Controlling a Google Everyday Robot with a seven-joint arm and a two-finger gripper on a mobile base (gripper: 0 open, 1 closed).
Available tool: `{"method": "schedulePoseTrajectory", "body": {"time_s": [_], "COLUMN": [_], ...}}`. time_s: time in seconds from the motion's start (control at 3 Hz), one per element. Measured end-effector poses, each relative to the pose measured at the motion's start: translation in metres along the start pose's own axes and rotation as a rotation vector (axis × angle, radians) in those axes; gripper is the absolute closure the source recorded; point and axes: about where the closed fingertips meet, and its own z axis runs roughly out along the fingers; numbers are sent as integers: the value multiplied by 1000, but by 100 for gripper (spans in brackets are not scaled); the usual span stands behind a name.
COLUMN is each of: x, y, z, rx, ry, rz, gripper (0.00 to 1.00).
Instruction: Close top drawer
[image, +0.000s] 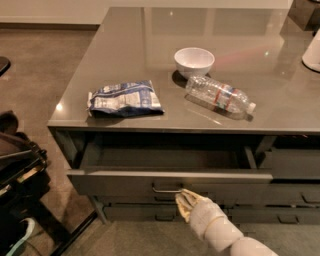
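The top drawer (120, 181) is a wide dark grey drawer under the grey countertop. It stands pulled out, and its empty box shows behind the flat front. Its small metal loop handle (166, 189) sits at the middle of the front. My gripper (183, 198) reaches up from the lower right on a white arm. Its tip is against the drawer front, just right of the handle.
On the countertop (125, 55) lie a blue snack bag (125, 98), a white bowl (194, 60) and a clear plastic bottle (219, 96) on its side. Slimmer grey drawer fronts (295, 197) sit below and to the right. Dark equipment (17, 175) stands on the floor at left.
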Motion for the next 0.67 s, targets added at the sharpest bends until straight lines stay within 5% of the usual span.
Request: {"method": "schedulePoseTrajectory", "body": {"time_s": [0.67], "x": [4], "y": [-16], "z": [18], "rx": [51], "ry": [-14], "rz": [-27], "gripper": [100]}}
